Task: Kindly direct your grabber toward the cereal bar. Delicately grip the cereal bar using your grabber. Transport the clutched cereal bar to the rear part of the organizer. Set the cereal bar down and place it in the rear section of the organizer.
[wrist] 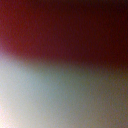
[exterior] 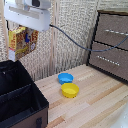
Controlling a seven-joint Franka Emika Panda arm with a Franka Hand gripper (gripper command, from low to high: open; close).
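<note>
The grabber is up high and holds the cereal bar tight. The bar hangs in the air above the back end of the organizer, near the table's back left corner. This looks like the carrying step. Next, it needs to go down slowly into the back part and let go.

The wrist view is only a red and grey blur.

My wrist view is a total blur: a dark red band over a pale grey-green one, nothing nameable. In the exterior view, the hand is cut off by the top edge, and only one of its fingers shows in front of the cereal bar, so I cannot read their spacing. The organizer runs off the exterior view's left and bottom edges, and the cabinet off its right.
</note>
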